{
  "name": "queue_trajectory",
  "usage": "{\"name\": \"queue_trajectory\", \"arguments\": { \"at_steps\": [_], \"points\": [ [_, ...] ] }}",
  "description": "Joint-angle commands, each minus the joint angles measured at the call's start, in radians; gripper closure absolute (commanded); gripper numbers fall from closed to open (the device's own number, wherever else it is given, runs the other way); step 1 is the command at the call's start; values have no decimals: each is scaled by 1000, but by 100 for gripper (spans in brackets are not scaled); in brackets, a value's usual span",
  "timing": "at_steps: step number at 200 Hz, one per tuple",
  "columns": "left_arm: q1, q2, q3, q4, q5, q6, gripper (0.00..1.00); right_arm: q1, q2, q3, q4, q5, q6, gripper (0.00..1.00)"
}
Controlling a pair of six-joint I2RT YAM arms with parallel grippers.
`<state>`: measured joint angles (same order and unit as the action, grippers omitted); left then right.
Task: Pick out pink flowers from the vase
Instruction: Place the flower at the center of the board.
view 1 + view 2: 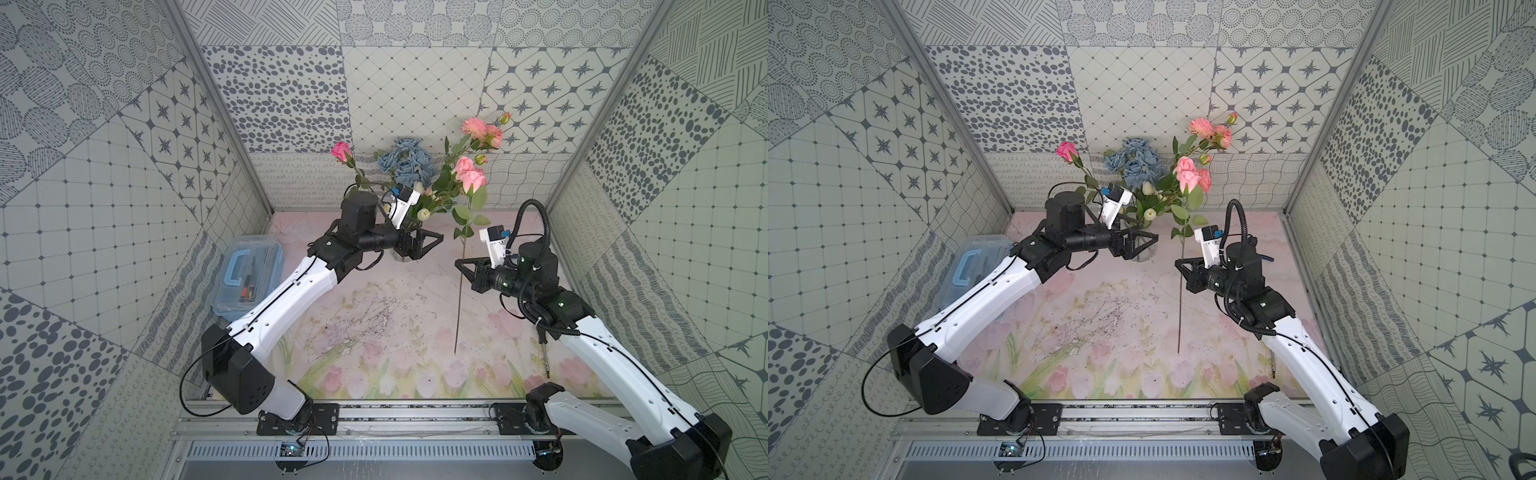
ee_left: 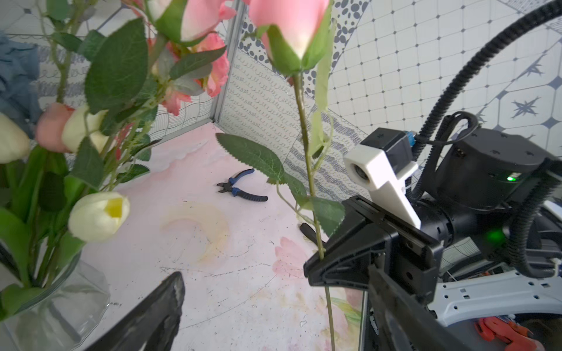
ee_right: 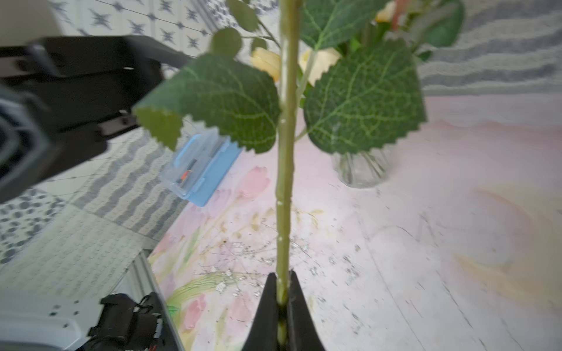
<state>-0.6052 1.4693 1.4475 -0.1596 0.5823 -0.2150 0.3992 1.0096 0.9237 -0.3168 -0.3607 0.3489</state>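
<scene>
The right gripper (image 3: 282,281) pinches the stem of a pink rose (image 1: 476,180) and holds it upright, outside the vase (image 1: 1144,249) and a little to its right, with two leaves just above the pinch. The left gripper (image 1: 424,248) is spread wide and empty, held up in front of the vase, clear of the glass. Other pink blooms (image 1: 478,129) rise from the vase among blue roses (image 1: 405,160).
</scene>
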Motion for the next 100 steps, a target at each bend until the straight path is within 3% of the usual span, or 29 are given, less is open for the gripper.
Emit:
{"name": "queue_trajectory", "arguments": {
  "at_steps": [1,33,100],
  "points": [
    [15,-65,-85,115,-190,-11,5,-58,16,25,-193,189,-42,100],
    [16,-82,-131,126,-227,-3,5,-137,92,-2,-250,193,-4,100],
    [16,-75,-166,124,-234,8,4,-149,437,113,-265,338,-19,100]
  ]
}}
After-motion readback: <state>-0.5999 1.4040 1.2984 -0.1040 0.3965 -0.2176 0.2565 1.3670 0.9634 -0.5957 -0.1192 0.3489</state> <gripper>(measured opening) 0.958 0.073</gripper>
